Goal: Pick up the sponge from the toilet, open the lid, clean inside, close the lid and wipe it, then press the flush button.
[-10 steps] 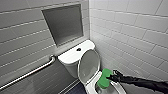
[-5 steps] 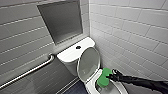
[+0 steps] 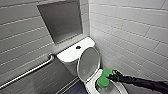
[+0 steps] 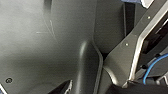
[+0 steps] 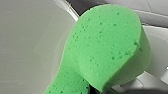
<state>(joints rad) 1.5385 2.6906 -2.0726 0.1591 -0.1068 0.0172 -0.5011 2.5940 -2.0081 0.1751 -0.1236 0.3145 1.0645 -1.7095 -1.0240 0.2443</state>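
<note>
Head view | right claw (image 3: 111, 76) pinching sponge (image 3: 103, 79) at toilet (image 3: 72, 54) bowl | lid (image 3: 88, 62) raised

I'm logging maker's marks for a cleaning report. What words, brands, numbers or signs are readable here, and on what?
None can be read.
The toilet, its raised lid and the flush button show no legible mark.
The sponge is plain green.
The wall tiles and the grab rail bear no text.
</note>
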